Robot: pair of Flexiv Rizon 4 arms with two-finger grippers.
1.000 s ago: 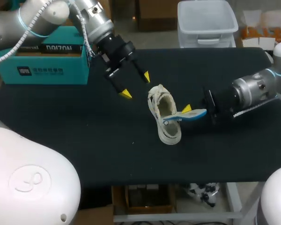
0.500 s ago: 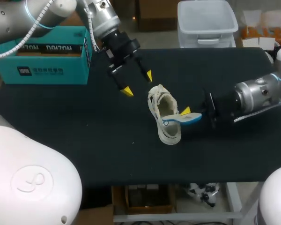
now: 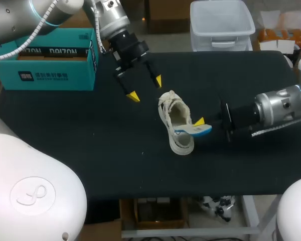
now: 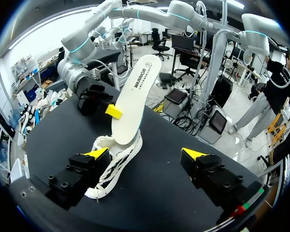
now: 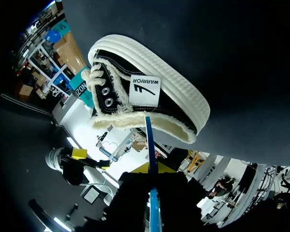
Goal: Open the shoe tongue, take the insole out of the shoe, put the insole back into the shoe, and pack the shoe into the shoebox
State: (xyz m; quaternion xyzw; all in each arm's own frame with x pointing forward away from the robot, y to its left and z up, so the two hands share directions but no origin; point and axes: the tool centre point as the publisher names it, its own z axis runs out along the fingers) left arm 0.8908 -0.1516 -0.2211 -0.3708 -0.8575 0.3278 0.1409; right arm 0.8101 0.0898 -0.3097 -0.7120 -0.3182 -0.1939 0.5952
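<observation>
A black and white low shoe (image 3: 174, 120) lies near the table's middle, opening up. A white insole with a blue underside (image 3: 196, 130) sticks out of its right side. In the left wrist view the insole (image 4: 135, 101) rises steeply out of the shoe (image 4: 111, 162). My right gripper (image 3: 199, 123) is shut on the insole's outer part. In the right wrist view the insole's blue edge (image 5: 151, 145) runs from the right gripper (image 5: 152, 170) into the shoe (image 5: 150, 101). My left gripper (image 3: 146, 88) hangs open just behind and left of the shoe, holding nothing; the shoe lies ahead of the left gripper (image 4: 145, 153).
The teal shoebox (image 3: 45, 60) stands open at the back left, close behind my left arm. A clear plastic bin (image 3: 221, 22) sits beyond the back edge. The black tabletop (image 3: 90, 150) spreads around the shoe.
My right wrist has drawn back to the right and the insole's held end has sunk a little toward the front. The left gripper has edged slightly backward, still open.
</observation>
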